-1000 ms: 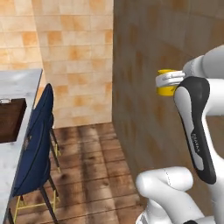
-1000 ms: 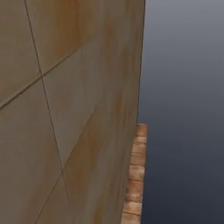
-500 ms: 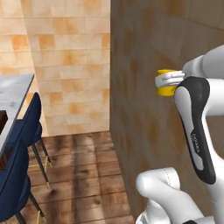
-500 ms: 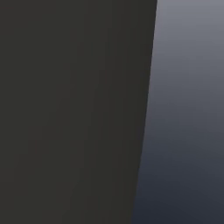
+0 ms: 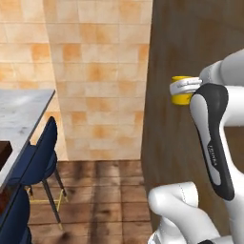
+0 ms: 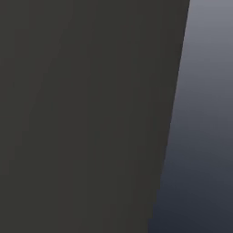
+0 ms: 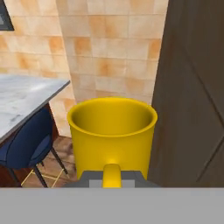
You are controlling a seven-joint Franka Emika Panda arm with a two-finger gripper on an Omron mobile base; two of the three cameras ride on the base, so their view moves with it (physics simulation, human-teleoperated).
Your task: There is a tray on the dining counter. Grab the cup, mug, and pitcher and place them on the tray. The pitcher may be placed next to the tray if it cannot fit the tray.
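The jaws [image 7: 112, 178] are closed on the loop handle of the small yellow mug [image 7: 112, 133], held upright in the air beside a shaded tiled wall

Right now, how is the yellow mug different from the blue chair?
The mug is bright yellow, and the chair is dark blue. The mug is held up in the air by the shut gripper, while the chair stands on the wooden floor. The mug is an open round vessel with a handle; the chair has thin legs and a curved back. Both stand upright.
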